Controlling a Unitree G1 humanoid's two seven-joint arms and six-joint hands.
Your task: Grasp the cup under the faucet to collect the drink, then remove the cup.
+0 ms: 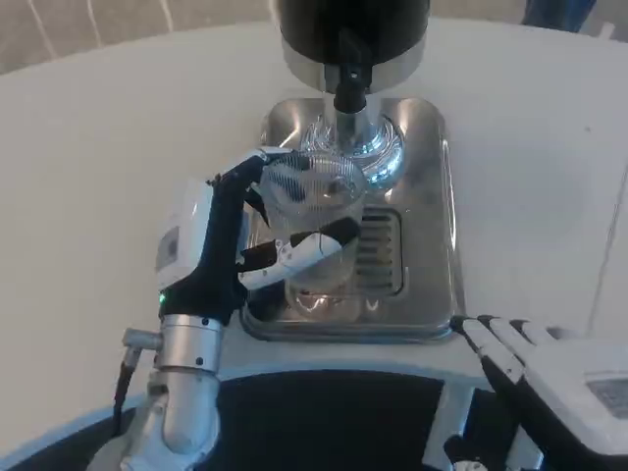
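A clear plastic cup [316, 221] is held above the silver drip tray [432, 196], right below the black faucet [349, 86] of the drink dispenser [353, 34]. My left hand [231, 240] grips the cup from its left side, fingers wrapped around its wall. Whether any drink is in the cup cannot be told. My right hand [520, 358] hovers over the table's near edge, right of the tray, with its fingers stretched out and holding nothing.
The tray's slotted grate [378, 250] lies just right of the cup. White table [108, 147] spreads out to the left and right of the tray. The dark floor shows beyond the near edge at the bottom.
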